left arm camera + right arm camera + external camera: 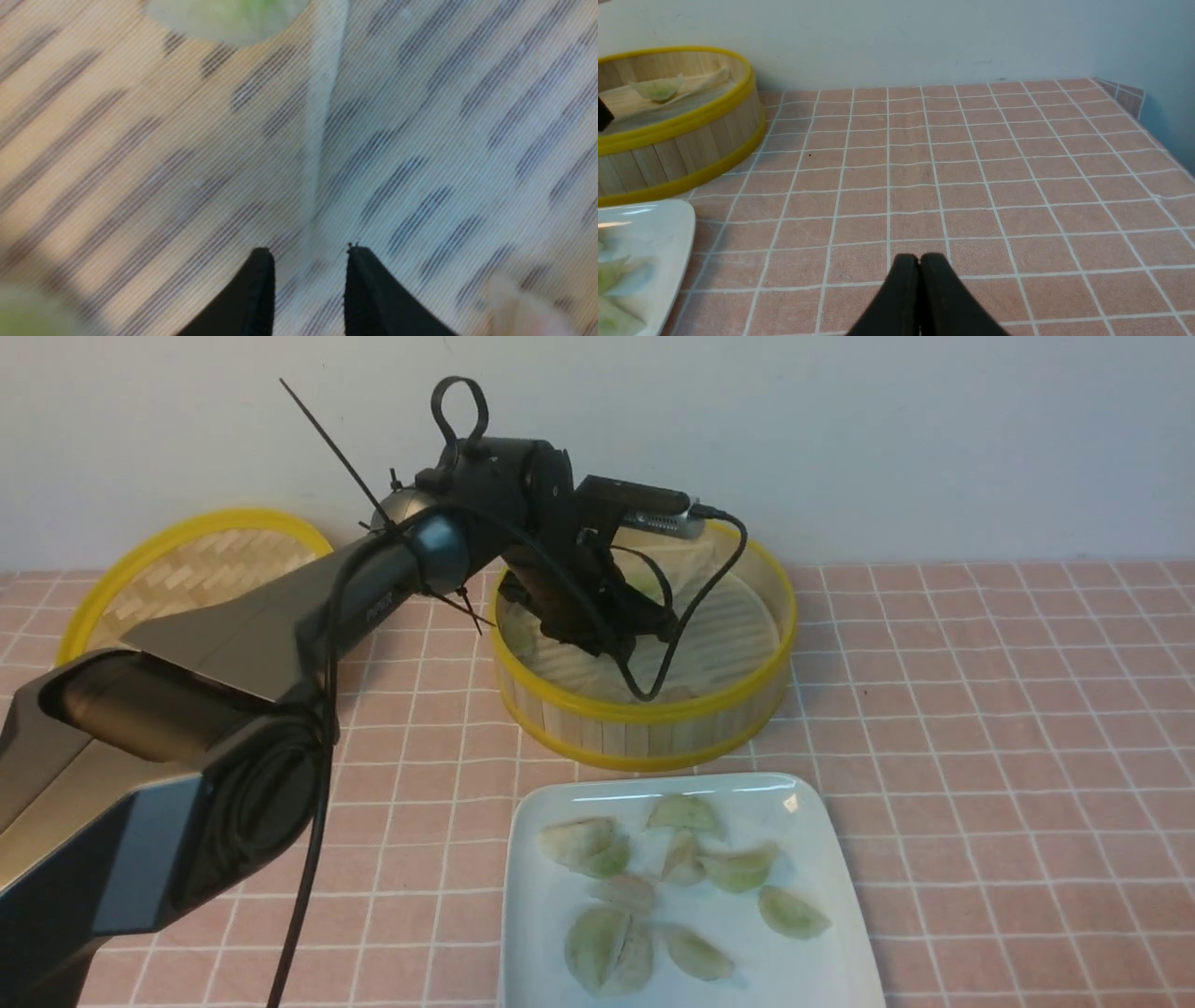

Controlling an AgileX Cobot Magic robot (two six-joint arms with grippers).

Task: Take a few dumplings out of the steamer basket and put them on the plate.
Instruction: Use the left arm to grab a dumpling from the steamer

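Note:
The steamer basket stands at mid-table; it also shows in the right wrist view. My left gripper reaches down into it, open and empty, just above the pale liner. A dumpling lies ahead of the fingertips, apart from them, and another lies off to one side. One dumpling rests by the basket's far wall. The white plate sits in front of the basket with several dumplings on it. My right gripper is shut and empty over the tablecloth.
The flat woven lid leans at the back left against the wall. The pink checked tablecloth stretches to the right of the basket and plate. The left arm's cable hangs over the basket.

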